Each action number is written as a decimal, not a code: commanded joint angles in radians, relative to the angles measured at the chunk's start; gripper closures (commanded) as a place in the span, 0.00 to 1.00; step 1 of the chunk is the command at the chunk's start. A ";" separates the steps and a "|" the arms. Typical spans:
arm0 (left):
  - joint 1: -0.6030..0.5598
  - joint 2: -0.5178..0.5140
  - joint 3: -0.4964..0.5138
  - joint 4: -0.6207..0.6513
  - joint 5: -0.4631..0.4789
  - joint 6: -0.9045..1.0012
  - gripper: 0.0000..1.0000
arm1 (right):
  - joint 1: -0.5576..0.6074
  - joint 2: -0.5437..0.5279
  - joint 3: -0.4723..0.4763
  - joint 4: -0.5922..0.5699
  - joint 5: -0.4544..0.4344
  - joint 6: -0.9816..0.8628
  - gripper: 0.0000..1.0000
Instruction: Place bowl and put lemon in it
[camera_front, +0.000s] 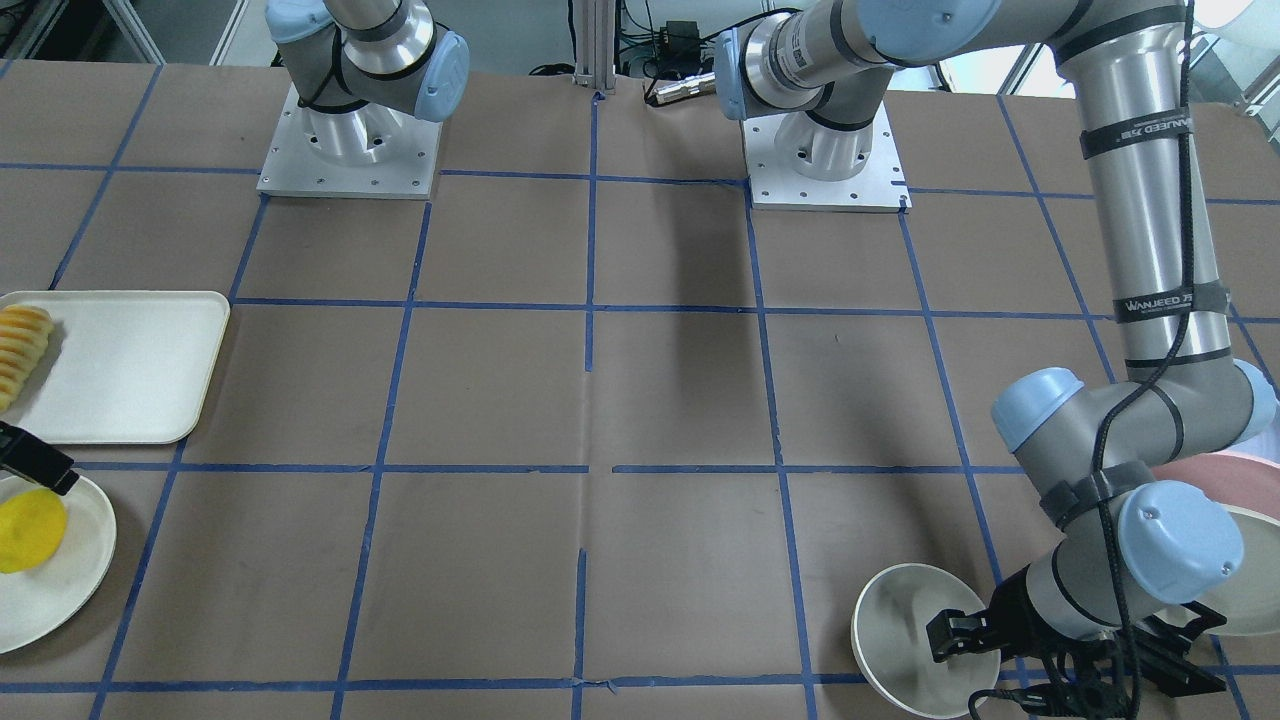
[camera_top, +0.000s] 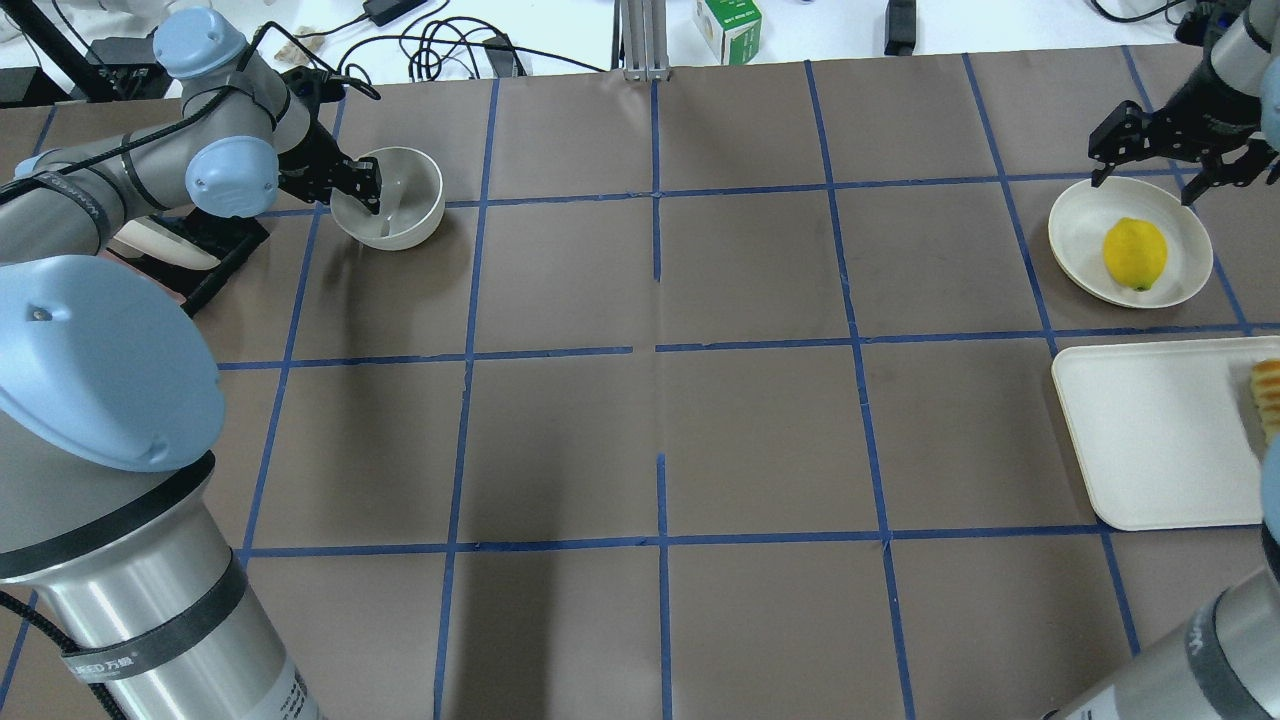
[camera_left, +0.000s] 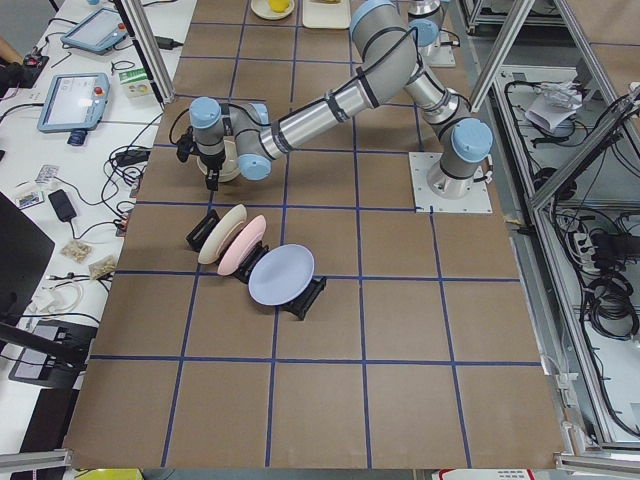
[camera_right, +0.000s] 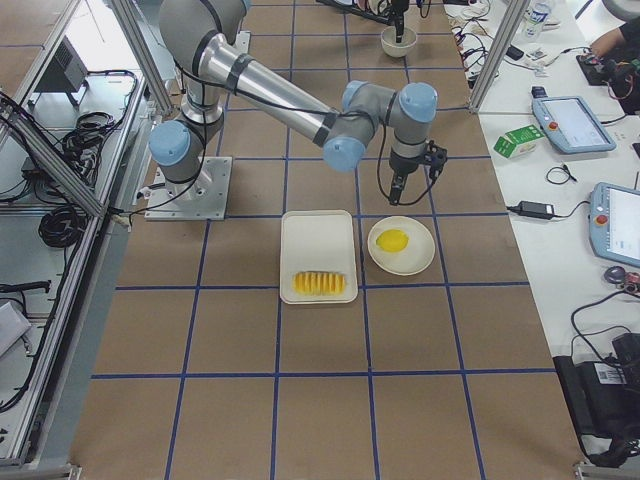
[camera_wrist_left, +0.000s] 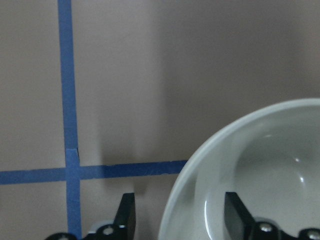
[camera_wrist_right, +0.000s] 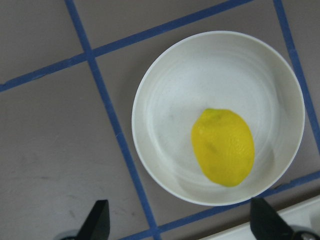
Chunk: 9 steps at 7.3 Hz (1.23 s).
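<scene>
The cream bowl (camera_top: 405, 200) stands at the far left of the table, also seen in the front view (camera_front: 900, 620). My left gripper (camera_top: 365, 190) straddles its near rim with one finger inside and one outside. The left wrist view shows a gap between the outer finger (camera_wrist_left: 127, 217) and the bowl (camera_wrist_left: 260, 165), so the jaws are open. The yellow lemon (camera_top: 1135, 253) lies on a flat cream plate (camera_top: 1075, 225) at the far right. My right gripper (camera_top: 1145, 180) hovers open above that plate's far edge. The right wrist view shows the lemon (camera_wrist_right: 222, 147) below.
A rectangular cream tray (camera_top: 1150, 440) with a single ridged bread roll (camera_top: 1268, 395) sits beside the lemon's plate. A black rack holding several plates (camera_left: 250, 260) stands close to the bowl, behind my left arm. Blue tape divides the brown table into squares.
</scene>
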 joint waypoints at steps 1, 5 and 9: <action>-0.001 0.002 0.002 -0.002 -0.007 -0.008 1.00 | -0.045 0.071 0.000 -0.048 -0.001 -0.098 0.00; -0.089 0.181 -0.015 -0.296 -0.030 -0.147 1.00 | -0.061 0.160 0.006 -0.094 -0.001 -0.116 0.00; -0.313 0.456 -0.333 -0.274 -0.033 -0.398 1.00 | -0.061 0.171 0.011 -0.076 -0.044 -0.126 1.00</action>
